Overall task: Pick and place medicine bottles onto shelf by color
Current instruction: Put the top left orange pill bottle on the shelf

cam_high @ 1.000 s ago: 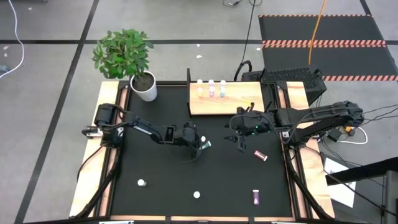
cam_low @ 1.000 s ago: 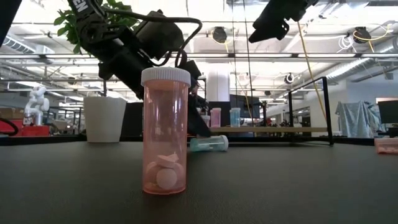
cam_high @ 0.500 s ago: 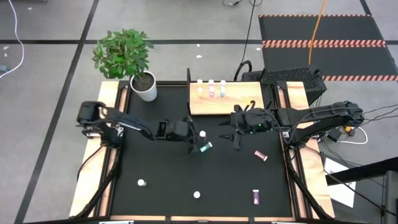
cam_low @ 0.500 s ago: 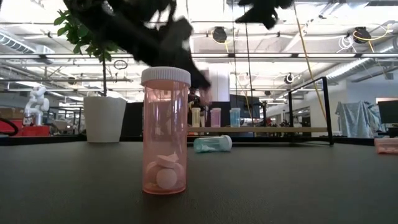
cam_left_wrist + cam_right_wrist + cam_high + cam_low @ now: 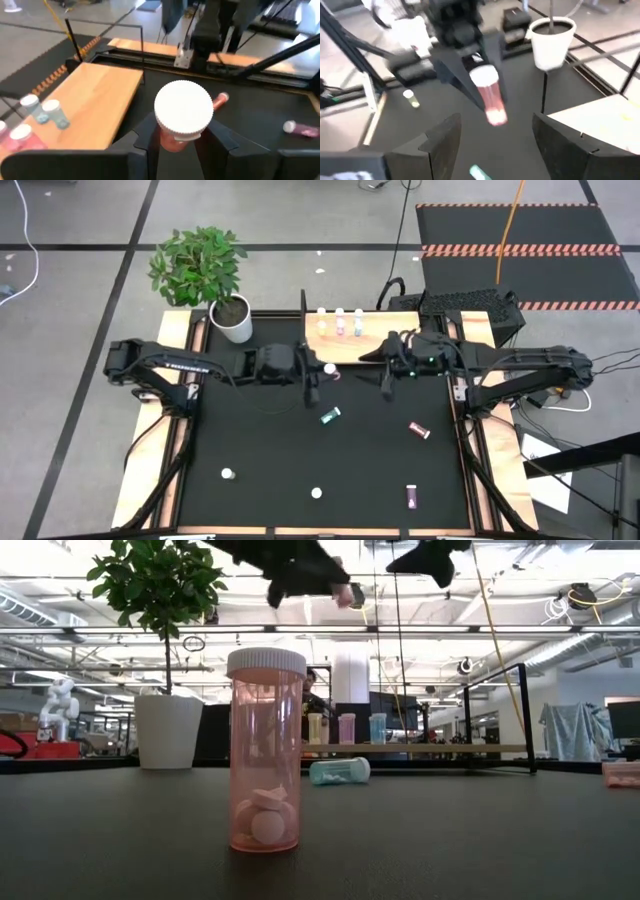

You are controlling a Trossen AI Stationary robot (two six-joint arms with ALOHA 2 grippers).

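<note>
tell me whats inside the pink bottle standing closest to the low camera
Through the clear wall of the pink bottle, a few round white pills lie piled at the bottom. The rest looks empty up to the white cap, which hides what is beneath it.

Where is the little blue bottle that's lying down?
In the high view the teal bottle lies on its side on the black table near the middle, in front of the wooden shelf, away from both arms.
</note>
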